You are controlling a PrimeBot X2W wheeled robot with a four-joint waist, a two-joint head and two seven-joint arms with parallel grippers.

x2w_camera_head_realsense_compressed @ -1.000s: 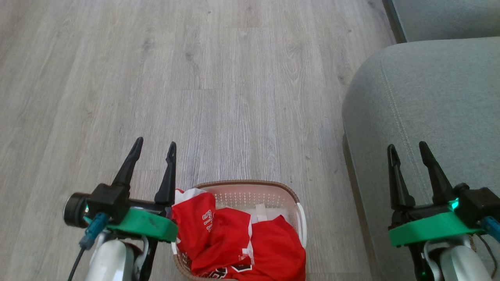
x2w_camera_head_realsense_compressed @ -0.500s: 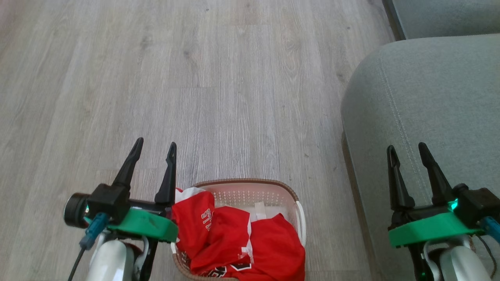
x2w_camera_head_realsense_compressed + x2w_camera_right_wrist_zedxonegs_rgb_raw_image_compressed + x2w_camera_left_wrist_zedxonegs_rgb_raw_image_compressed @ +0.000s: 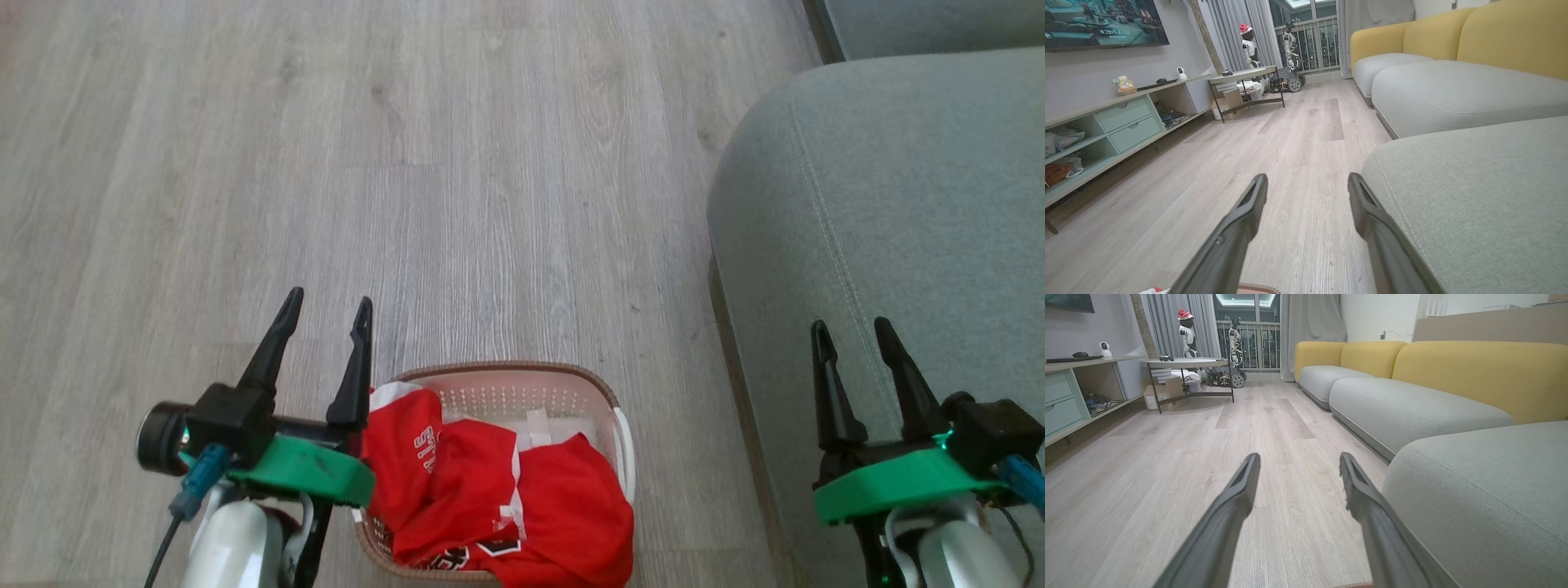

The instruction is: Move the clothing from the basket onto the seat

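With the left gripper (image 3: 329, 296) and right gripper (image 3: 850, 322) spread and empty, the basket (image 3: 506, 369) beside the left one could be tipped if the clothing (image 3: 506, 506) is pulled sideways.

The pale wood-grain floor (image 3: 457, 163) carries the basket (image 3: 498, 400), with the seat (image 3: 898, 204) standing near it.

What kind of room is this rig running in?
Most likely a living room, or a mock-up of one: a long sofa with yellow backs, a wall TV above a low shelf unit, wood-look floor.
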